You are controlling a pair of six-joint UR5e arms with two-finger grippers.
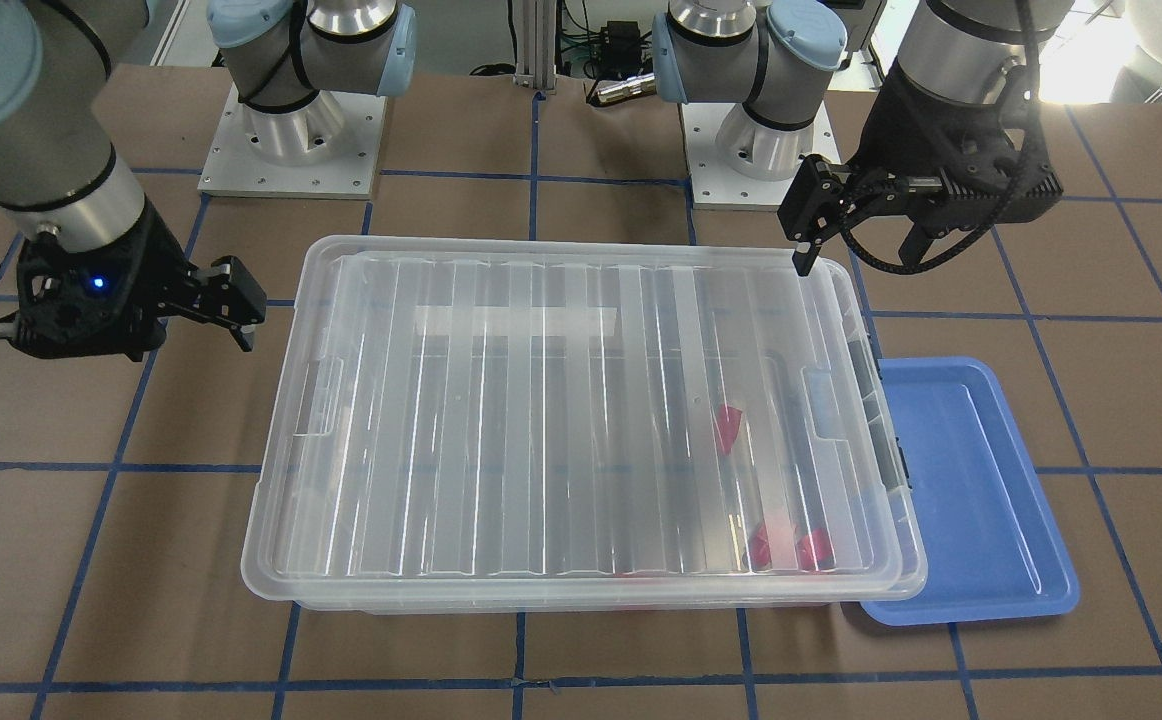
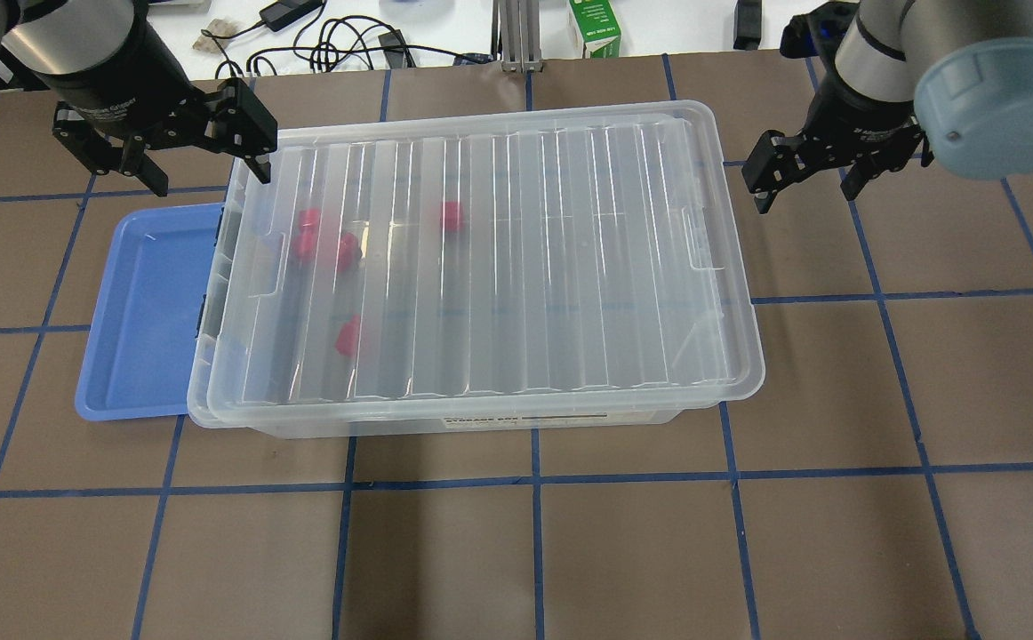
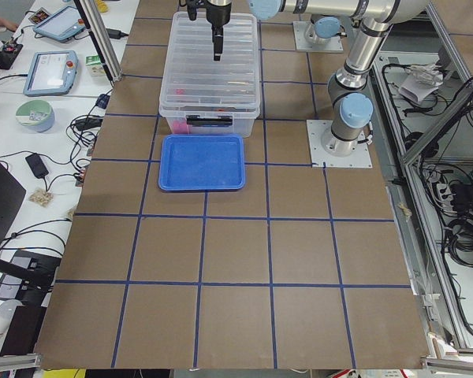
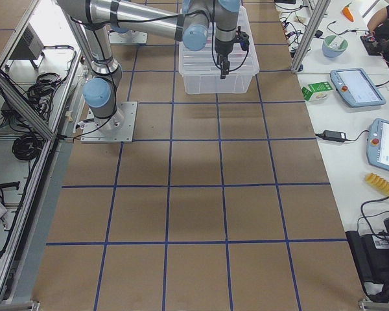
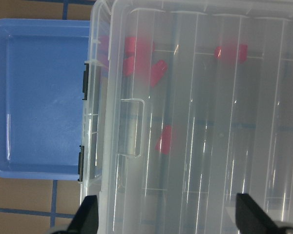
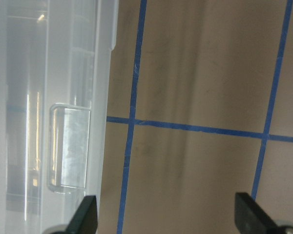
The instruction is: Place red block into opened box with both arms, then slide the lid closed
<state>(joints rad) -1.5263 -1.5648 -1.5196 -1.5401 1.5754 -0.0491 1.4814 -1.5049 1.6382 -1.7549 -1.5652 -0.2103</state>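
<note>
Red blocks (image 2: 452, 216) are in neither pair of jaws. The left gripper (image 2: 210, 173) has its jaws spread wide and empty, and it hangs at the far corner of the left short end of the box (image 2: 481, 425). One finger (image 2: 259, 164) is over the corner of the lid (image 2: 570, 267) and the other is out past the rim; the inner finger does not touch the lid. The right gripper (image 2: 803, 191) is likewise released and holds nothing. It hangs just off the box's right short end, and in its wrist view the jaws straddle bare worktop (image 2: 534, 551) beside the lid's handle notch (image 6: 68, 148). The lid lies flat on the box, ribs running across its width, but sits shifted toward the robot's right. It overhangs the right end, while at the left end a narrow strip of the box's rim with its grey latches (image 5: 85, 87) shows uncovered. Five red pieces show blurred through the clear plastic, all inside the box in its left half: three close together near the far left corner, one further in along the far side, and one alone toward the near side. A flat blue tray (image 2: 139, 311) lies just beside the box's left end, its edge under the box's rim. The worktop is brown, crossed by blue tape lines.
</note>
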